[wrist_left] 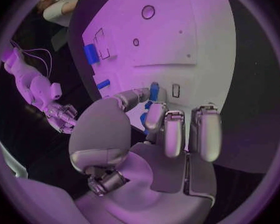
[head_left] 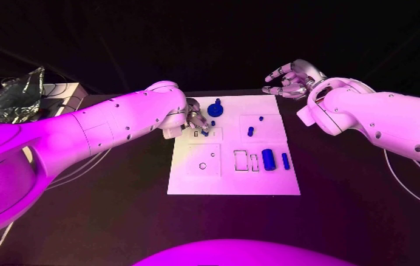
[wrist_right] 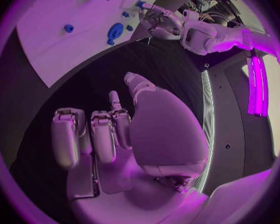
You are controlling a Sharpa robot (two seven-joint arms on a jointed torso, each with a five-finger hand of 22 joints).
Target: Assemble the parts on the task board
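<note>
now our left hand [head_left: 196, 120] pinches a small blue part [head_left: 205, 132] over its slot on the white task board [head_left: 229, 181], likely to seat it; our right hand [head_left: 291, 79] hovers empty, fingers apart, past the board's far corner.

Probably a lab: black table [head_left: 350, 211].
</note>
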